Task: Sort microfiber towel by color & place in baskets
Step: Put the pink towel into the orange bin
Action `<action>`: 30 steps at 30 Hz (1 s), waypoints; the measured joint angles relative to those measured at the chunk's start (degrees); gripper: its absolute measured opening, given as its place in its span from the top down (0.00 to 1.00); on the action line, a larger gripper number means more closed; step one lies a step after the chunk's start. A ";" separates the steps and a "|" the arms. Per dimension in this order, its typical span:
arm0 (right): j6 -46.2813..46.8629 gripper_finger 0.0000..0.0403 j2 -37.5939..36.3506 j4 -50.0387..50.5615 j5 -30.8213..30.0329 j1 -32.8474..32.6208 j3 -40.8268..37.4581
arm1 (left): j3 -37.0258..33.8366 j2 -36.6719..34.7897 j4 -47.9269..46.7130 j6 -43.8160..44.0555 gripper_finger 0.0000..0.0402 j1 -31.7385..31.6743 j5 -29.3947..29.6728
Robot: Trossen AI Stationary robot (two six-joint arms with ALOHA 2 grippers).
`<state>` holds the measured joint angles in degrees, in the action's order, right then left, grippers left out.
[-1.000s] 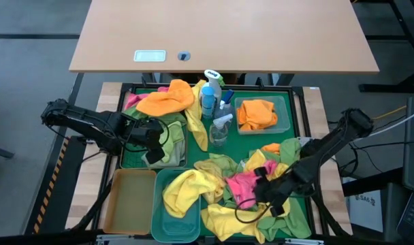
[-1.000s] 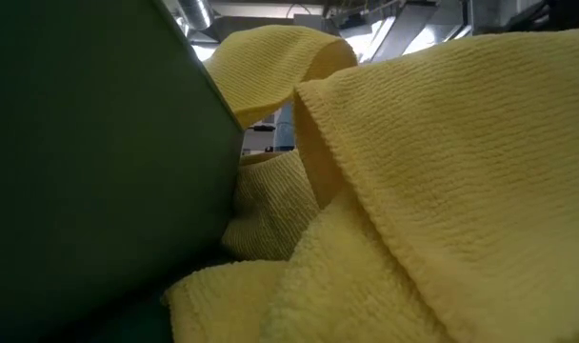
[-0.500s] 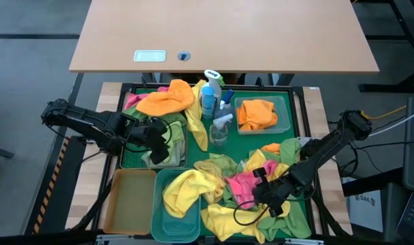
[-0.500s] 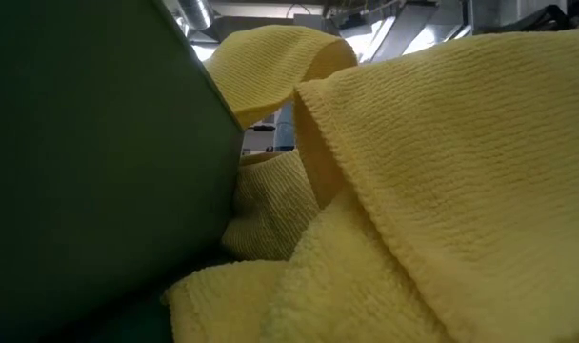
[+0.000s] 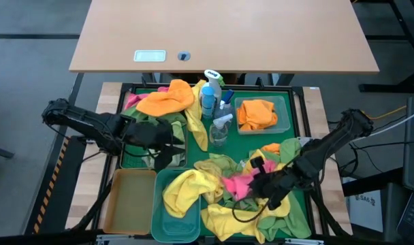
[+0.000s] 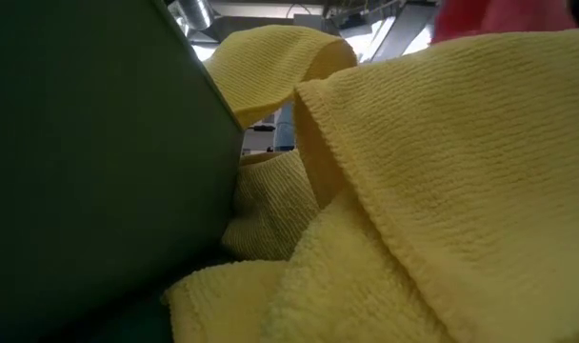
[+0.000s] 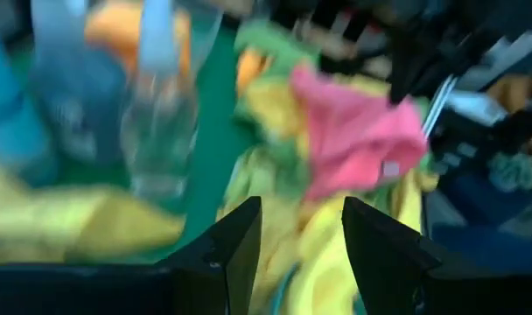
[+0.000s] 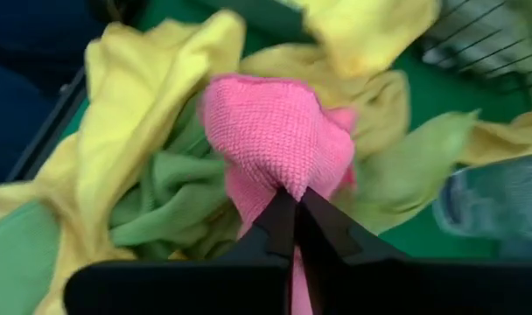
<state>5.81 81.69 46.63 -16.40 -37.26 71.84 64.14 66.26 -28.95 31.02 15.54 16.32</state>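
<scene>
Four small baskets sit in or beside the large green tray [image 5: 297,136], and sorting looks roughly half done at best. Clear plastic bin [image 5: 283,114] at the tray's far right holds orange cloth only. Wire-mesh bin [image 5: 182,139] at the tray's left side has green cloth in it. Teal plastic bin [image 5: 159,221] at the tray's near edge has a yellow towel [image 5: 183,190] draped in and over its rim. Amber-tan plastic bin [image 5: 129,201], just left of the teal one, has nothing visible in it, so I'd guess pink goes there. Left to do: mixed heap of yellow, green and pink cloth on the tray's near right half, plus an orange towel [image 5: 167,99] and some pink cloth piled at the tray's far left corner beside the spray bottles [image 5: 214,109]. Right gripper [image 8: 294,210] is over that near-right heap, jaws pinched tight on a fold of the pink microfiber towel [image 8: 279,136], which hangs bunched from the fingertips above green and yellow cloth; the grip looks sound in the right wrist view. Left gripper [image 7: 299,232] is over the wire-mesh bin at the tray's left side, jaws partly apart with nothing between them. Low view is blocked by yellow cloth and the tray wall, with only a sliver of pink at its top edge. Risk as I see it: the pink towel may drag neighbouring cloth along with it.
</scene>
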 joint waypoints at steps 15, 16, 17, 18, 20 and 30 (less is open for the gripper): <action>-4.86 0.99 0.00 -0.52 -4.03 10.34 6.20 | -0.02 13.25 25.42 -21.73 0.61 2.96 2.71; -4.86 0.99 0.00 -0.61 -4.05 10.85 6.20 | -0.02 14.39 26.62 -22.77 0.61 2.96 2.68; -4.86 0.99 0.00 -0.74 -4.05 11.29 6.20 | -0.02 15.47 27.62 -23.72 0.61 2.96 2.69; -4.86 0.99 0.00 -1.00 -4.05 11.72 6.20 | -0.02 16.51 28.77 -24.37 0.61 2.94 2.71; -4.86 0.99 0.00 -1.76 -4.03 12.38 6.18 | -0.02 18.32 30.50 -25.63 0.61 2.92 2.72; -7.96 0.99 0.00 -7.33 -4.01 12.94 6.18 | -0.02 23.65 37.94 -28.65 0.61 2.75 2.82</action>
<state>-2.15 81.69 39.30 -20.40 -24.32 78.02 64.12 89.91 8.99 2.37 18.28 19.14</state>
